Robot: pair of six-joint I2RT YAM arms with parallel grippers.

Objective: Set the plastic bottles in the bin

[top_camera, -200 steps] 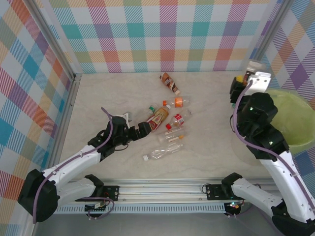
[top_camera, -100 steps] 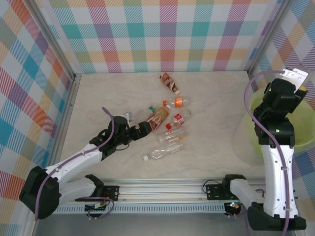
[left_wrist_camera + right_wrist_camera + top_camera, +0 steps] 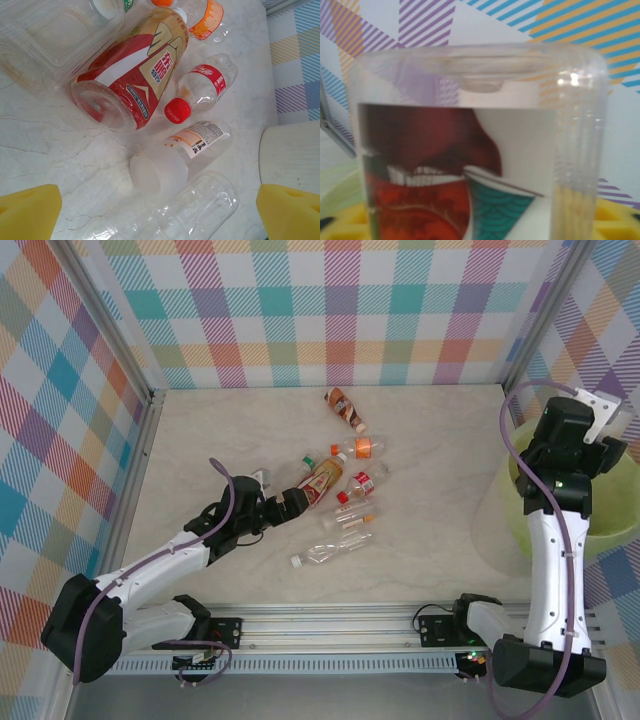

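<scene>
Marbled tabletop (image 3: 430, 440) inside plaid walls, logged from my station.

1. Bin (image 3: 612, 515): stood at the far right edge. I could not make out its contents past the right arm.
2. Right gripper (image 3: 606, 425): hung over the bin, fingers clamped on a clear bottle with a red-and-teal label (image 3: 470, 150).
3. Plastic bottles (image 3: 340, 500): lay clustered mid-table, well apart from the bin. They included a red-and-gold bottle (image 3: 135, 75), a red-capped bottle (image 3: 202, 87), a white-labelled bottle (image 3: 180, 155) and an unlabelled clear bottle (image 3: 200, 205).
4. Left gripper (image 3: 160, 215): sat low beside the cluster with its fingers wide apart, gripping nothing.
</scene>
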